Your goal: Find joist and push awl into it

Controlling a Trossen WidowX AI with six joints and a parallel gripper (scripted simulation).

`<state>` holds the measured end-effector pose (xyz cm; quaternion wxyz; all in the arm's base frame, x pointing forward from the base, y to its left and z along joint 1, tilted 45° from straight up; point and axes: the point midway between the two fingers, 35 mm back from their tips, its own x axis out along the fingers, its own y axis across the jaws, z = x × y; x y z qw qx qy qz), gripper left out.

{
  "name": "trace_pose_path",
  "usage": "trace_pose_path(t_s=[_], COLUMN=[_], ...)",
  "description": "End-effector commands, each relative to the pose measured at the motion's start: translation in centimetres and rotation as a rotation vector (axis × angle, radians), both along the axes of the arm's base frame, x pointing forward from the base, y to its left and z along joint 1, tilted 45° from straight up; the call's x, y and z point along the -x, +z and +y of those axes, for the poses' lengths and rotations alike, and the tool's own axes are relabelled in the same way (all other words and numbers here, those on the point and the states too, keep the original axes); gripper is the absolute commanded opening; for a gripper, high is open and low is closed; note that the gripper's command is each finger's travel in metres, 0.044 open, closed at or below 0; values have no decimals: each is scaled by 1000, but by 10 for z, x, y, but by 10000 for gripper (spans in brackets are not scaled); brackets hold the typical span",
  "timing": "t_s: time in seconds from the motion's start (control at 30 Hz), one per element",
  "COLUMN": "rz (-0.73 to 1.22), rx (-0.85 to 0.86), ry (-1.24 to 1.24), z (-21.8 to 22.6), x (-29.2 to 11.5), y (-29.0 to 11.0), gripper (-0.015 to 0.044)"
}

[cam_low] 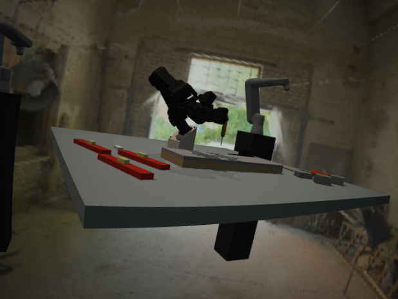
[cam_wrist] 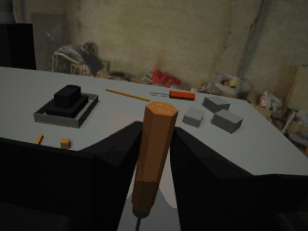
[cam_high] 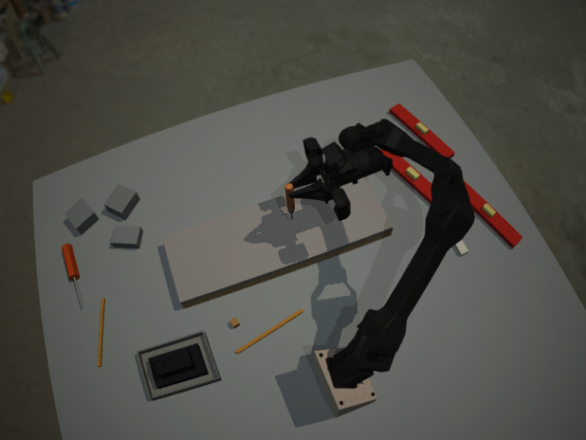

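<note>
The grey table [cam_high: 441, 360] carries the floor panel [cam_high: 228, 256]. Near the table's edge, the tray [cam_high: 214, 367] holds the black stud finder [cam_high: 176, 365]. Above the panel's middle, my jaws [cam_high: 295, 188] pinch the awl [cam_high: 289, 196] upright, its tip pointing down, just above the panel.

open panel [cam_high: 228, 256] surface left of held awl [cam_high: 289, 198], arm links [cam_high: 441, 223] crowding right end, levels [cam_high: 493, 213] beyond
</note>
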<state>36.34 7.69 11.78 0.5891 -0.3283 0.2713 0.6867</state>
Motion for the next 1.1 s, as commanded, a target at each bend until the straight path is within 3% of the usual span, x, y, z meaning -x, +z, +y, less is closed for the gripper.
trace_pose_path(t_s=[0.0, 1.07], rz=[-6, -6], rx=[-6, -5], ry=[8, 8], z=[-1, -32], x=[-1, -6], y=[-3, -34], gripper=[0, 0])
